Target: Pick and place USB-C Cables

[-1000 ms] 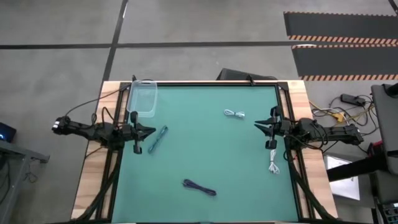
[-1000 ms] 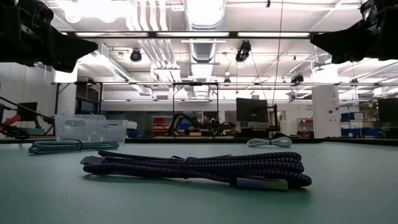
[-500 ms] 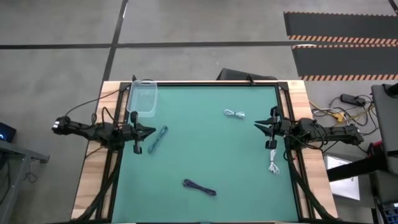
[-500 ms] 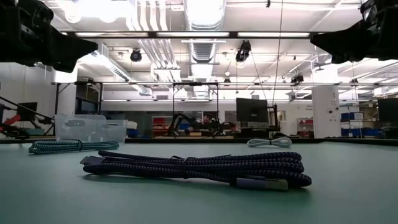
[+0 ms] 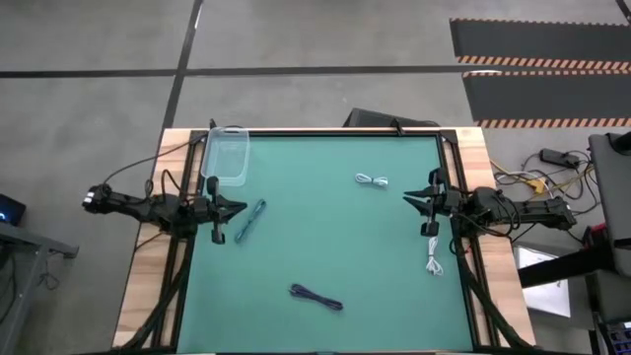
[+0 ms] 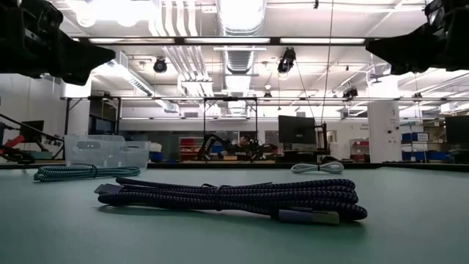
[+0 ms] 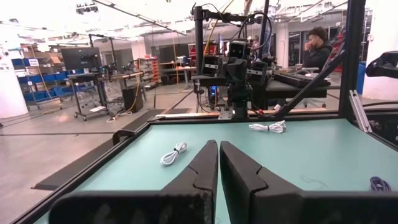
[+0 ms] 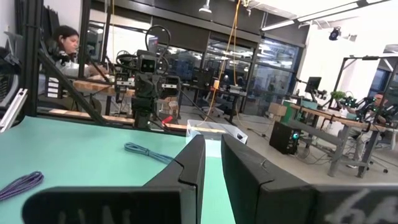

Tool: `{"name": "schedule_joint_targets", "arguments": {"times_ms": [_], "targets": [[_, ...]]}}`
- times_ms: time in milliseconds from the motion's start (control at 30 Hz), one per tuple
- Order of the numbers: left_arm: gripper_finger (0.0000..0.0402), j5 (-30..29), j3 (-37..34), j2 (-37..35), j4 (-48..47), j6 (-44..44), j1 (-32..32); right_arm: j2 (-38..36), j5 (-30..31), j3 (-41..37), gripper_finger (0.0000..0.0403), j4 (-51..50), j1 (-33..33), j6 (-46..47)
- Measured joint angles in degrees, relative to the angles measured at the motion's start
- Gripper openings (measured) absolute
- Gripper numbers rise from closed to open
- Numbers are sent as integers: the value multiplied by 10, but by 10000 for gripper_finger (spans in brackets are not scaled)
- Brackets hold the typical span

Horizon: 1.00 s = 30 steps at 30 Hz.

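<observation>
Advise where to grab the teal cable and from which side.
Take the teal cable across its middle, from straight above. In the high view it lies flat as a slim diagonal bundle, so fingers should straddle its narrow width. The left gripper, shut, hovers right beside it, so it looks like the nearer choice.

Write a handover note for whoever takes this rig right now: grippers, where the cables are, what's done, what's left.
Left gripper: shut, empty, raised at the table's left edge.
Right gripper: nearly closed, a narrow gap showing, empty, raised at the right edge.
Teal cable: on the mat just by the left gripper.
White cable: far centre-right of the mat.
Second white cable: by the right edge, near the right arm.
Dark purple cable: near-side centre of the mat.
Clear container: far-left corner, no cable visible in it.
Done: nothing placed yet.
Left: all four cables, presumably into the container.
</observation>
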Motion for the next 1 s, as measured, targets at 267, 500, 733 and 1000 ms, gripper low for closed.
{"name": "schedule_joint_targets", "arguments": {"times_ms": [267,500,733,1000], "targets": [[1,0,0,0,75,-3,0,0,0,0,43,23,0,187],[1,0,0,0,191,-4,0,0,0,0,43,86,-1,193],[1,0,0,1,230,-3,0,0,0,0,43,130,-1,139],[1,-1,0,8,258,-3,0,1,0,0,43,198,-1,68]]}}
